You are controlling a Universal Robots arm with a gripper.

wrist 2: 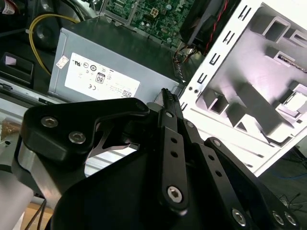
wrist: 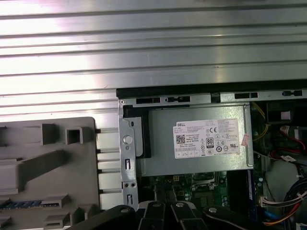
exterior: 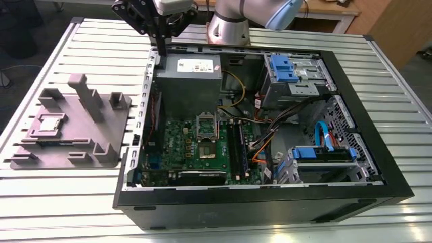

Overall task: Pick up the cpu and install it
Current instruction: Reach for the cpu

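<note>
**Gripper point(exterior: 161, 53) empty above the case, cpu point(exterior: 50, 124) in its tray**

Fingertips are pressed together with nothing between them. They hang over the rear corner of the computer case point(exterior: 378, 131), just above the grey power supply point(exterior: 191, 83). The second wrist view shows the same closed tip point(wrist 2: 165, 92) over that supply's white label.

The cpu lies well apart, flat in a recess of the grey plastic tray point(exterior: 81, 139) on the slatted table point(exterior: 68, 202), at the exterior view's left. It has not yet been picked up.

The reach looks best made high, clear of the case wall and the tray's upright posts. The jaws should be spread before descending, squared to the chip's edges and gripping its sides lightly. The green motherboard point(exterior: 182, 147) lies inside the case.
</note>
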